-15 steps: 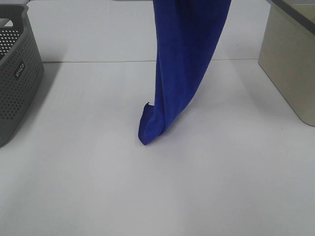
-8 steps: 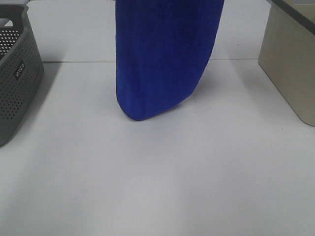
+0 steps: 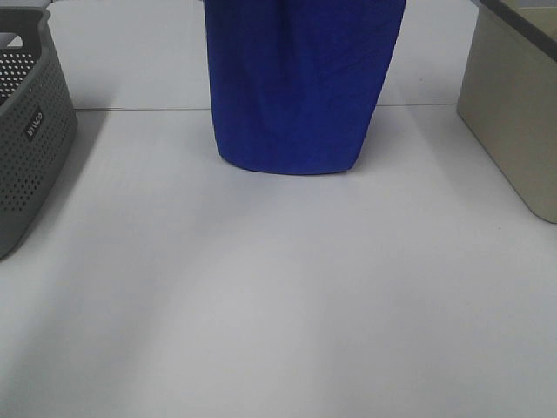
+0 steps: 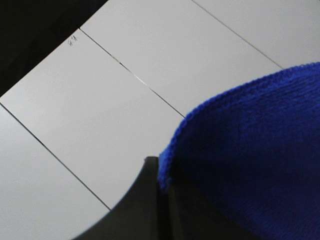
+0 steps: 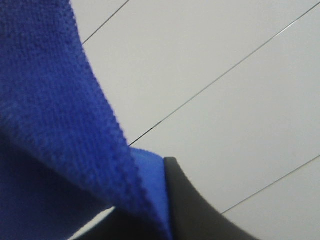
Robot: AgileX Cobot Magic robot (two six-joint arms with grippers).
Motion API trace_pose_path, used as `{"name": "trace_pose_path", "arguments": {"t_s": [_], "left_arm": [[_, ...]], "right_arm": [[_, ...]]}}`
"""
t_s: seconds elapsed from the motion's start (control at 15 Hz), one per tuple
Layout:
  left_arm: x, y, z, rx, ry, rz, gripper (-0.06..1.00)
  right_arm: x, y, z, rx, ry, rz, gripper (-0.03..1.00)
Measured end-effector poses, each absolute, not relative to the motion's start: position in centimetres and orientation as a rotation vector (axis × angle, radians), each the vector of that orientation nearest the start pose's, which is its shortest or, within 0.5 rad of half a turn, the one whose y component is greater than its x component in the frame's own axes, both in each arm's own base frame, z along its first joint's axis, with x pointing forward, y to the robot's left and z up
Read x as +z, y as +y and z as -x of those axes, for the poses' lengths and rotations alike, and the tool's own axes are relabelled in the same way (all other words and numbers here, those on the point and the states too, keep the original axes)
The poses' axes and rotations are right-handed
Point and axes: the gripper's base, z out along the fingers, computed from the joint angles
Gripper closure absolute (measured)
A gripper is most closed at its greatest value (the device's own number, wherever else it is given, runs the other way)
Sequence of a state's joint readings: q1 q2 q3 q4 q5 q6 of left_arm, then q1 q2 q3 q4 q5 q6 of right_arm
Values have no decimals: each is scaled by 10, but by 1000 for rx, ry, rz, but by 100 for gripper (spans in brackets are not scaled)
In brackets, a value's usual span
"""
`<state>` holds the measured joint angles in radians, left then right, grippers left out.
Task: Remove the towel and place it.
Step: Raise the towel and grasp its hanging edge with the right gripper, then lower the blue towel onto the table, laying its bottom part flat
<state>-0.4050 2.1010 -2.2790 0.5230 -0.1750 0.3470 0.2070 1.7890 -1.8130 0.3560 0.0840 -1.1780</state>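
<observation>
The royal-blue towel (image 3: 300, 87) hangs spread out as a wide sheet from above the top edge of the exterior view. Its lower edge hangs near the white table (image 3: 278, 305) at the back centre. Neither gripper shows in the exterior view. In the left wrist view my left gripper (image 4: 161, 200) pinches one upper edge of the towel (image 4: 250, 150) against a dark finger (image 4: 132, 215). In the right wrist view my right gripper (image 5: 162, 205) pinches the other edge of the towel (image 5: 50, 125) against its dark finger (image 5: 200, 210). The white tag is hidden.
A grey perforated basket (image 3: 26, 131) stands at the left edge of the table. A beige bin (image 3: 513, 113) stands at the right edge. The white table stretches between them and toward the front.
The towel hung as a narrow bunch with its tip on the table. It has since spread wide to the left, and its lower edge has risen and moved back.
</observation>
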Motion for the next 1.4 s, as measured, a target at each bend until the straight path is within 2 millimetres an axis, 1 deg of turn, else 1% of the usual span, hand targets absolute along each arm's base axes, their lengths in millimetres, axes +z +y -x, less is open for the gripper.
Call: {"name": "trace_pose_path", "arguments": {"t_s": [0.13,0.2,0.27,0.4,0.6,0.73,0.87,0.93,1.2,1.4], "left_arm": [[459,-200,-463,321,831,-720,94],[443,-196,-476,306,819,-693,94],[437,-194,-483,321,798,-684,94],[431,-187,-495,364,779,-655,94],[436,-179,-504,400,718,-600,94],[430,-179,-510,404,717,-594,94],[422,-180,-515,406,742,-607,94],[418,-180,-517,407,754,-612,94],[415,-180,-519,411,783,-623,94],[409,-178,-524,423,888,-657,94]], "right_arm": [[429,93,-442,-498,1324,747,95],[418,92,-456,-538,1289,695,95],[415,93,-463,-541,1276,671,95],[416,95,-477,-510,1255,614,95],[428,98,-493,-408,1214,494,95],[429,100,-498,-330,1224,443,95],[423,102,-501,-298,1258,446,95],[419,103,-503,-287,1281,460,95],[406,107,-505,-240,1377,520,95],[394,111,-505,-195,1482,601,95]]}}
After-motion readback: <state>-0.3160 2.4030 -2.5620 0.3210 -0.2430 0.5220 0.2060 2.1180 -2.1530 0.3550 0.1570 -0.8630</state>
